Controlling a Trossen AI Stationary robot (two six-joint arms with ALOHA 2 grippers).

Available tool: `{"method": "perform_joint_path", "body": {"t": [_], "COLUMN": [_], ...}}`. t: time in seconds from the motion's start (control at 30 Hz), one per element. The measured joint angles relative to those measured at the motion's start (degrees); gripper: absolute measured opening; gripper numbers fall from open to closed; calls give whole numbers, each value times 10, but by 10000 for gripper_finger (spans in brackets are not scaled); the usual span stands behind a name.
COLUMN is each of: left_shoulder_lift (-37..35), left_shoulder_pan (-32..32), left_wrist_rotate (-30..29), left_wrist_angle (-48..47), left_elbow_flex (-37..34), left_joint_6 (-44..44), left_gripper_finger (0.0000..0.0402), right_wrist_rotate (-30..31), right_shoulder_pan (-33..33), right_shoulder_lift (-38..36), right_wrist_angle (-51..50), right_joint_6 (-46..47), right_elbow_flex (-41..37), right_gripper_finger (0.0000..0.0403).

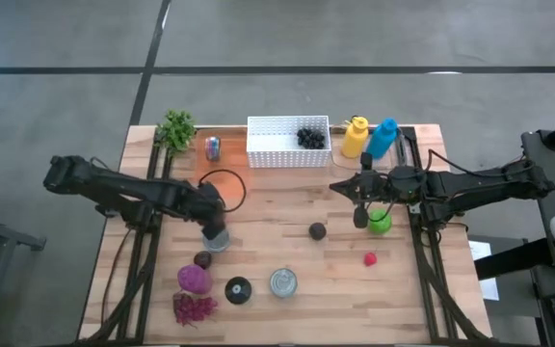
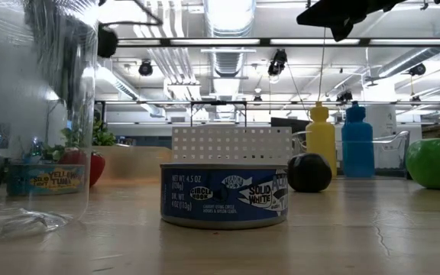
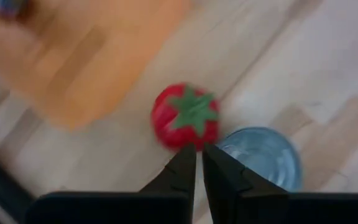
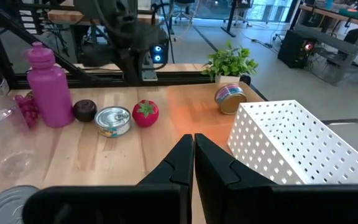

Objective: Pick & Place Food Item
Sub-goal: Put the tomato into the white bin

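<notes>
My left claw (image 3: 198, 163) hangs over the middle-left of the wooden surface (image 1: 287, 236), fingers nearly together and holding nothing. Just beyond its tips sits a red toy tomato (image 3: 184, 116), round with no long axis, green leafy top facing up, touching a silver can (image 3: 266, 155). My right claw (image 4: 192, 155) hovers right of centre near a green apple (image 1: 381, 222), fingers pressed close, empty. In the low view, a blue tin (image 2: 224, 195) reads "SOLID WHITE" and "4.5 OZ"; another tin (image 2: 43, 179) reads "YELLOW TUNA". A white perforated basket (image 1: 287, 142) stands along the far edge. Part of an orange board lies between tomato and basket.
</notes>
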Motion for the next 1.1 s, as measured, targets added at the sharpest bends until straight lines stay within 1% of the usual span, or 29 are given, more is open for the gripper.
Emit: {"method": "perform_joint_path", "body": {"t": [0.17,0.4,0.5,0.67,1.1], "left_shoulder_lift": [0,0,0,0,0], "left_shoulder_pan": [19,61,73,83,84], "left_wrist_rotate": [0,0,2,19,42], "left_wrist_angle": [-1,4,17,69,161], "left_elbow_flex": [-40,-77,-91,-119,-167], "left_joint_6": [-92,-143,-144,-142,-144], "left_gripper_finger": [28,26,26,26,26], "right_wrist_rotate": [0,0,0,0,0], "right_shoulder_pan": [0,0,0,0,0], "right_shoulder_lift": [0,0,0,0,0], "right_wrist_angle": [1,4,5,5,6], "right_joint_6": [0,-2,-2,-6,-6], "right_elbow_flex": [0,0,-1,-1,-1], "right_gripper_finger": [8,8,8,8,8]}}
